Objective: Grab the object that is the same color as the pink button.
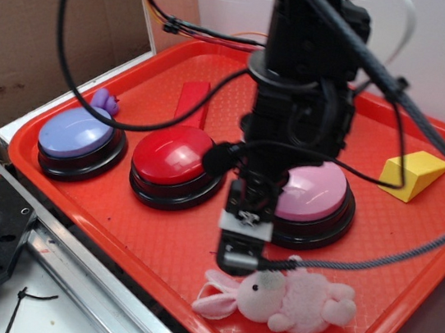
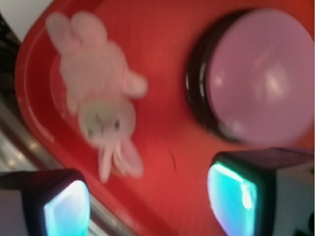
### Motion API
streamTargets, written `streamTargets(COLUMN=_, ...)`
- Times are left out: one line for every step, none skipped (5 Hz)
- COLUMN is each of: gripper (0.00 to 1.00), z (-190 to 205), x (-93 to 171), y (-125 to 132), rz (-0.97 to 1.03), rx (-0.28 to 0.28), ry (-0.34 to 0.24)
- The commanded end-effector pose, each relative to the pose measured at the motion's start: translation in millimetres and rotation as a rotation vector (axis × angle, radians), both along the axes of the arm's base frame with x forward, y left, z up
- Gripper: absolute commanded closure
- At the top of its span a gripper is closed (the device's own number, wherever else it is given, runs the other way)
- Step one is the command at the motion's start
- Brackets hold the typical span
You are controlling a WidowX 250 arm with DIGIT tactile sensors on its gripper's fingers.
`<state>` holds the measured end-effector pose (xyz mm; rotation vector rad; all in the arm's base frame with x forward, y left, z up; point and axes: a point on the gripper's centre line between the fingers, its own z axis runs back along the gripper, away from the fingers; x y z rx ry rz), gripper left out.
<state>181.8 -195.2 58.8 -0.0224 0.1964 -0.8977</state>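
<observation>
A: Red tray (image 1: 153, 248), rounded raised rim; contents?

B: Item one: pink bunny (image 1: 286, 301), lower centre of the exterior view, lying on its side close to the tray's near rim, ears toward the left. Wrist view puts the bunny (image 2: 101, 98) at upper left, ears pointing down-frame, the rim curving just beside it.

A: Buttons?

B: Three domes in a row across the middle. Lavender button (image 1: 77, 136) at left, red button (image 1: 175, 160) at centre, pink button (image 1: 313, 197) right of centre and partly behind the arm. In the wrist view the pink button (image 2: 266, 73) fills the upper right.

A: Other stock?

B: Yellow wedge (image 1: 414, 174) at right, well apart from the buttons. Red block (image 1: 192, 103) behind the red button. Small purple piece (image 1: 105, 102) behind the lavender one.

A: Open room?

B: Bare tray between the bunny and the pink button; a wide bare strip in front of the lavender and red buttons. Little room between the bunny and the near rim.

A: Gripper?

B: Gripper (image 1: 240, 256) pointing down, just above and left of the bunny's head, in front of the pink button. Wrist view: fingers (image 2: 66, 209) spread wide at the bottom corners, nothing between them, touching nothing.
</observation>
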Motion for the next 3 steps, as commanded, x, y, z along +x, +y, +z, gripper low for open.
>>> streamTargets(gripper=0.0, z=-7, x=-5, y=-22, rz=-0.093, rx=-0.045, ry=0.02)
streamTargets(gripper=0.0, z=-14, x=-6, y=-23, rz=-0.169, rx=-0.063, ry=0.037)
streamTargets(gripper=0.0, z=-21, x=-6, y=-19, rz=-0.15, rx=-0.047, ry=0.052)
